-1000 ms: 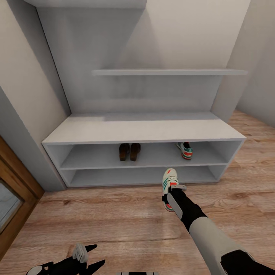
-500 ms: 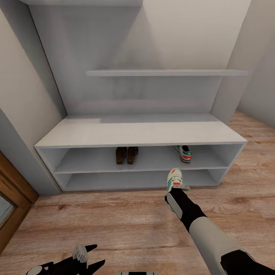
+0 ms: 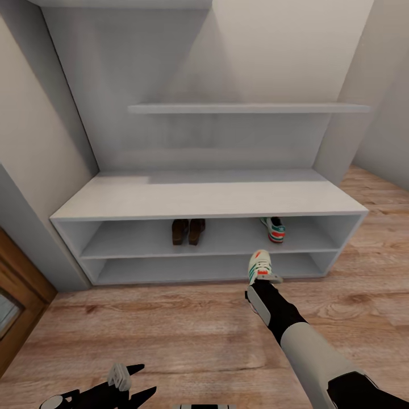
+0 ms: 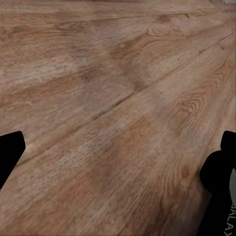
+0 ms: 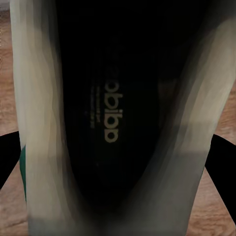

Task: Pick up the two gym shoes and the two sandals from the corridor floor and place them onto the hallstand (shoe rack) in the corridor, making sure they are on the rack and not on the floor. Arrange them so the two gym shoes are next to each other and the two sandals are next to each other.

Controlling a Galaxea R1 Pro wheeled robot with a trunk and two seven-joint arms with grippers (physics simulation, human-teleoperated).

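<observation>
My right gripper (image 3: 263, 280) is shut on a cream-white gym shoe (image 3: 259, 266) with green stripes, held just in front of the lower slot of the light-grey hallstand (image 3: 204, 196). In the right wrist view the gym shoe's dark opening (image 5: 110, 118) looms close between the fingers. The other gym shoe (image 3: 274, 228) sits in the upper slot at the right. Two dark-brown sandals (image 3: 188, 231) stand side by side in the same slot, near its middle. My left gripper (image 3: 122, 380) hangs open low over the wood floor (image 4: 113, 113), with nothing between its fingers.
Stepped grey wall shelves (image 3: 244, 108) rise above the hallstand. A brown wooden door frame (image 3: 23, 295) stands at the left edge. Grey walls close in on both sides. Plank flooring (image 3: 170, 335) stretches between me and the rack.
The view has shifted nearer the hallstand. My right arm still holds the gym shoe at the front of the lower slot. In the last half second little moved.
</observation>
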